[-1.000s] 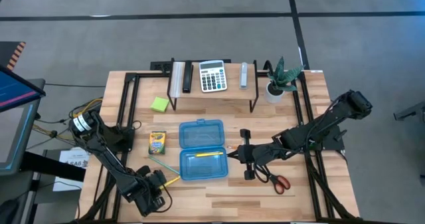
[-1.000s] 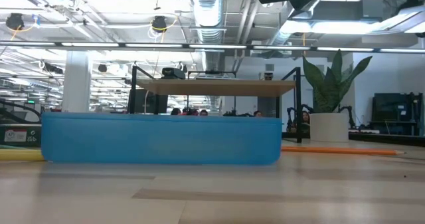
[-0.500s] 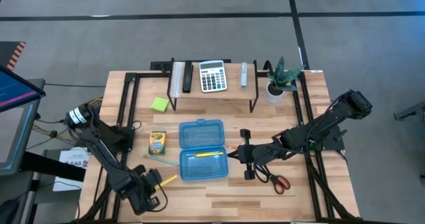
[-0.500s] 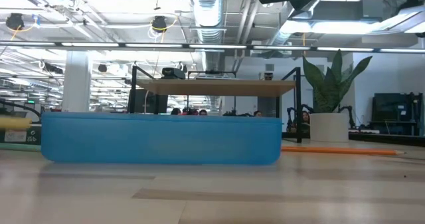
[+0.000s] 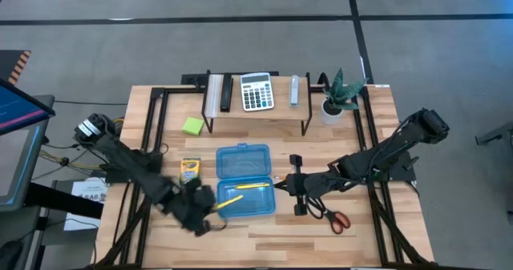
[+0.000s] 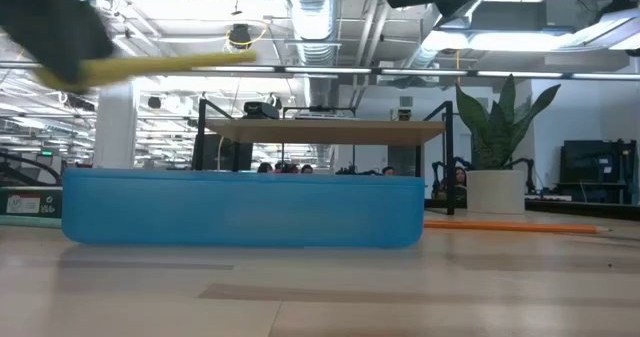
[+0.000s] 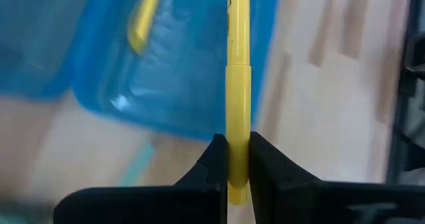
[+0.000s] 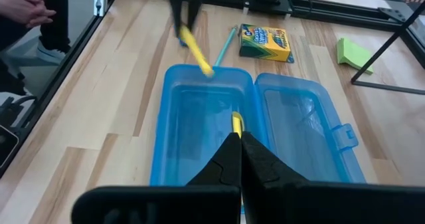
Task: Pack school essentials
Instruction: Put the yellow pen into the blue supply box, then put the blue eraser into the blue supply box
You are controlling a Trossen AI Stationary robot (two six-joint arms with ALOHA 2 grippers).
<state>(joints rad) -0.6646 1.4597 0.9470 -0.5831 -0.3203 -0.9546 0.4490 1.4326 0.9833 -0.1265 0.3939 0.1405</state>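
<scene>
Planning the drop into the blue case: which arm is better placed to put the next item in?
Left. Its claw already grips a yellow marker lifted at the open blue case. The right claw waits shut and empty beside the case.

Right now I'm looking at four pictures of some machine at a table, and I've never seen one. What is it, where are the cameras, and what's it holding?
It is a robot with two dark arms, each ending in a two-finger gripper. One camera looks straight down, one sits at table-top height, and one rides on each wrist. On the wooden table lie an open blue pencil case, a crayon box, a green sticky-note pad and red-handled scissors; a calculator sits on a small shelf beside a potted plant. The left gripper pinches a yellow marker above the case. The right gripper rests shut by the case.
</scene>
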